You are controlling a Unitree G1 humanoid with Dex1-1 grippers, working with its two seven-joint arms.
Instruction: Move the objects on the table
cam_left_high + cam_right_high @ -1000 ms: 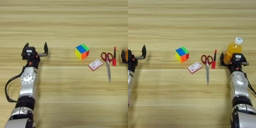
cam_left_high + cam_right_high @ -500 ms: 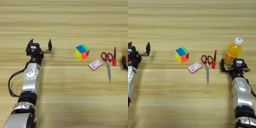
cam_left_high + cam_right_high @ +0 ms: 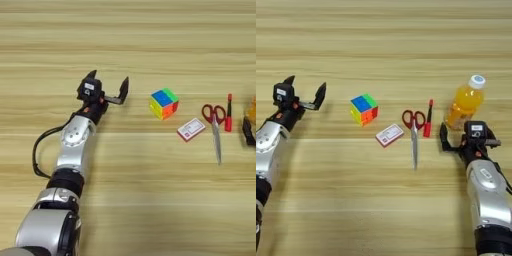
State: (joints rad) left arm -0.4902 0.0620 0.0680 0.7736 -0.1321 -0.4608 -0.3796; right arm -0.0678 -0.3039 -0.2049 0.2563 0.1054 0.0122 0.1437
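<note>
The left gripper (image 3: 106, 88) is held over the left half of the table (image 3: 130, 40), its two black fingers spread wide with nothing between them. The multicoloured puzzle cube (image 3: 164, 103) lies to the right of those open jaws, apart from them, near the middle of the table. Just beside the cube, toward the near edge, the small white-and-red card (image 3: 191, 129) is laid flat. Red-handled scissors (image 3: 413, 127) and a red pen (image 3: 428, 118) are seen further right. The bottle of orange drink (image 3: 465, 102) stands upright toward the right edge. The right gripper (image 3: 468, 137) is placed just in front of the bottle; its jaws appear spread, seemingly not closed on the bottle.
</note>
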